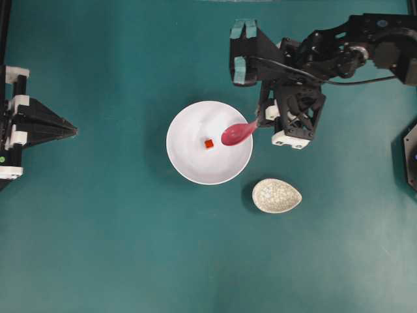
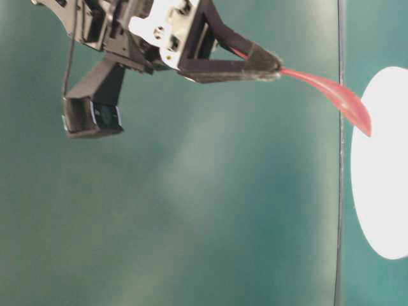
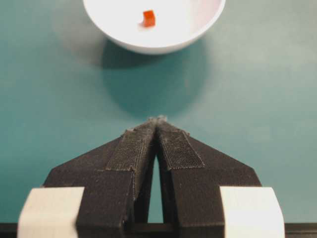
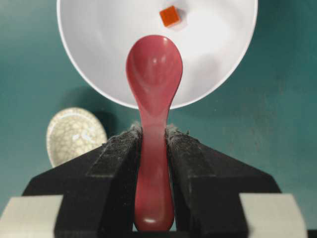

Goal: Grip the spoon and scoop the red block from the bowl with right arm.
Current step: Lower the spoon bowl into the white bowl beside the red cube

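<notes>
The white bowl (image 1: 195, 163) sits at the table's middle with the tiny red block (image 1: 209, 144) inside it. My right gripper (image 1: 259, 122) is shut on the handle of the magenta-pink spoon (image 1: 238, 133), whose scoop hangs over the bowl's right rim, just right of the block. In the right wrist view the spoon (image 4: 154, 74) points into the bowl (image 4: 99, 49), with the block (image 4: 169, 16) a little beyond the scoop tip. The gripper (image 4: 154, 130) clamps the handle. My left gripper (image 1: 73, 131) is shut and empty at the far left; it (image 3: 158, 119) faces the bowl (image 3: 193, 34).
A small crackle-patterned beige teardrop dish (image 1: 276, 195) lies just right of and below the bowl, also seen in the right wrist view (image 4: 74, 135). The right arm's body (image 1: 339, 52) fills the upper right. Another black mount (image 1: 410, 153) sits at the right edge.
</notes>
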Controlling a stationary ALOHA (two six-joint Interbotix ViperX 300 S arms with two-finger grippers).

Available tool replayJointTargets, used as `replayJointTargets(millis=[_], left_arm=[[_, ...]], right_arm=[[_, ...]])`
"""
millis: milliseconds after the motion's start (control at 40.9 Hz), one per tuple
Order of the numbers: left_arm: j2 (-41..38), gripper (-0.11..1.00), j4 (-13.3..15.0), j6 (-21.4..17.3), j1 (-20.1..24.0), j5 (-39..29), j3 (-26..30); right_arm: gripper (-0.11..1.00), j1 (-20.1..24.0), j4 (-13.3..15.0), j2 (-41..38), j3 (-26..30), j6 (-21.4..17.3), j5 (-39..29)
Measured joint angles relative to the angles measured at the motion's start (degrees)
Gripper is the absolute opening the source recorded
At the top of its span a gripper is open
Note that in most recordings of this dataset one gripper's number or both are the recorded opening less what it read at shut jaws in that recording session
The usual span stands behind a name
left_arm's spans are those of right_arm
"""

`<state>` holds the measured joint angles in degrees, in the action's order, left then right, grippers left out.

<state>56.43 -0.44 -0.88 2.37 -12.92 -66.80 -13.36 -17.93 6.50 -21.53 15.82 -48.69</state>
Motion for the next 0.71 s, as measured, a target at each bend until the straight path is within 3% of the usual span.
replayJointTargets(millis=[709], left_arm=[[0.1,0.00,0.0,0.0,0.1,0.0,0.0]], right_arm=[[0.24,0.6,0.1,-5.4,0.9,0.2,0.0]])
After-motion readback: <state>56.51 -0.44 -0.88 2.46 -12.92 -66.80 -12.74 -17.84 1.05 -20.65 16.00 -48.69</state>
